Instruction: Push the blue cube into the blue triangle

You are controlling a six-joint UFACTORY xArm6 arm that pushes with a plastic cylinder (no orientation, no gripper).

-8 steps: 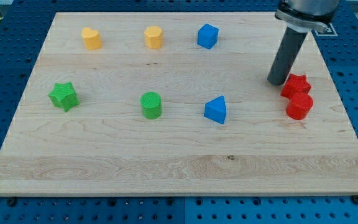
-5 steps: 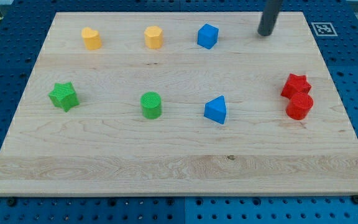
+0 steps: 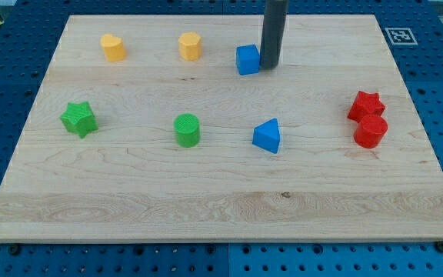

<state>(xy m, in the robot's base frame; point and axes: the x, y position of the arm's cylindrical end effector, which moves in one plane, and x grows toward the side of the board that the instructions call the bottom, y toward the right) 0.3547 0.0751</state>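
The blue cube (image 3: 247,59) sits near the view's top, a little right of centre. My tip (image 3: 269,66) stands right against the cube's right side, touching it or nearly so. The blue triangle (image 3: 267,136) lies below, about a hundred pixels toward the view's bottom and slightly to the right of the cube. The dark rod rises from the tip out of the view's top.
Two yellow blocks (image 3: 113,48) (image 3: 190,46) sit at the top left. A green star (image 3: 78,119) and a green cylinder (image 3: 187,130) lie left of the triangle. A red star (image 3: 366,105) and a red cylinder (image 3: 371,131) touch at the right. The wooden board (image 3: 221,208) ends on blue pegboard.
My tip moved from beside the red star up to the top right, then left to the blue cube. The cube has shifted left and down and turned.
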